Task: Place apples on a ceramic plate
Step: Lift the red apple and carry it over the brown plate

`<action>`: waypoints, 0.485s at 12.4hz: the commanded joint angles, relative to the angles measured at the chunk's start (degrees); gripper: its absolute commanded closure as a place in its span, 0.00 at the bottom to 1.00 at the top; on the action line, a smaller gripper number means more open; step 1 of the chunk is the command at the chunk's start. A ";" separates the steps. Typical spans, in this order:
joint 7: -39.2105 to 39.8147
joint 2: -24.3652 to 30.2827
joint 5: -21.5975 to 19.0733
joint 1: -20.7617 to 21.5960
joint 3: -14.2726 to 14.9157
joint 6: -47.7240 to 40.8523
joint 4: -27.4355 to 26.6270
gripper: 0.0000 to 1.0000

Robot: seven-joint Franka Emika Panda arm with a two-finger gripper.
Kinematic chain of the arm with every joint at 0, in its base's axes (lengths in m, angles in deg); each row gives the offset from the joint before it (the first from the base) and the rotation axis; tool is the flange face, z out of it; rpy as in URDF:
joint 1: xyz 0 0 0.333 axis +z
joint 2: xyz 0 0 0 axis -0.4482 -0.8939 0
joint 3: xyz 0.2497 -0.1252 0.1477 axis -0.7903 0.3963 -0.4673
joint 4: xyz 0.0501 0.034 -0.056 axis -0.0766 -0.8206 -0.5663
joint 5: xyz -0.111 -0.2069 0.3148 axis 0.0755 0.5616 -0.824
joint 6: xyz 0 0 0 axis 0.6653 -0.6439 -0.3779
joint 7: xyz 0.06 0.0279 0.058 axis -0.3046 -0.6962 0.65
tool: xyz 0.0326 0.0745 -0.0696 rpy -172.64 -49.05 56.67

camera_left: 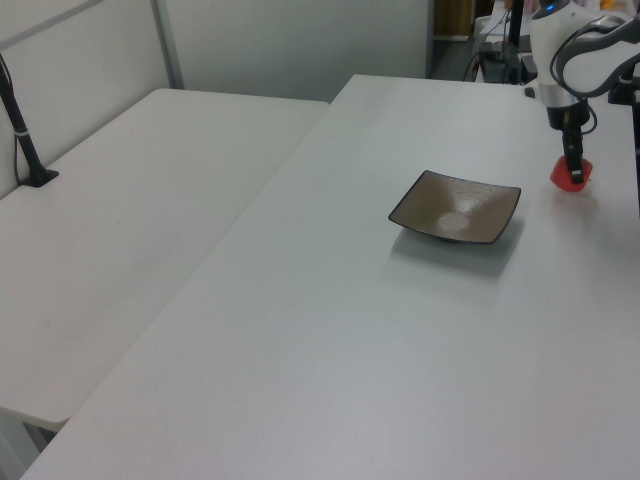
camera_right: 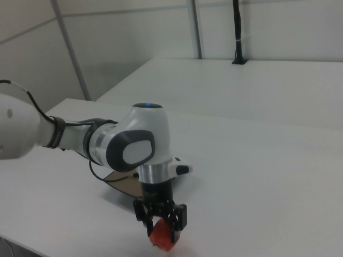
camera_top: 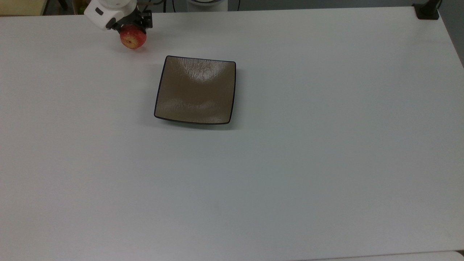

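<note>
White table (camera_top: 290,163) carries my plate (camera_top: 195,90), empty; gripper (camera_top: 131,32) clamps the apple (camera_top: 132,37) near the top view's upper left, and a shallow top grip risks slip.

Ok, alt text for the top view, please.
A white robot arm's gripper holds a small red apple at the white table's far left corner. An empty square glossy brown plate sits nearby, to the apple's lower right.

Apple (camera_top: 133,39) beyond plate (camera_top: 195,90) corner
</note>
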 commanded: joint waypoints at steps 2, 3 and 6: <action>-1.00 3.16 -7.97 0.91 0.36 1.19 5.51 0.49; -1.96 3.08 -12.02 1.26 0.10 1.19 7.98 0.46; -7.40 2.46 -15.66 5.12 -0.78 1.54 10.64 0.41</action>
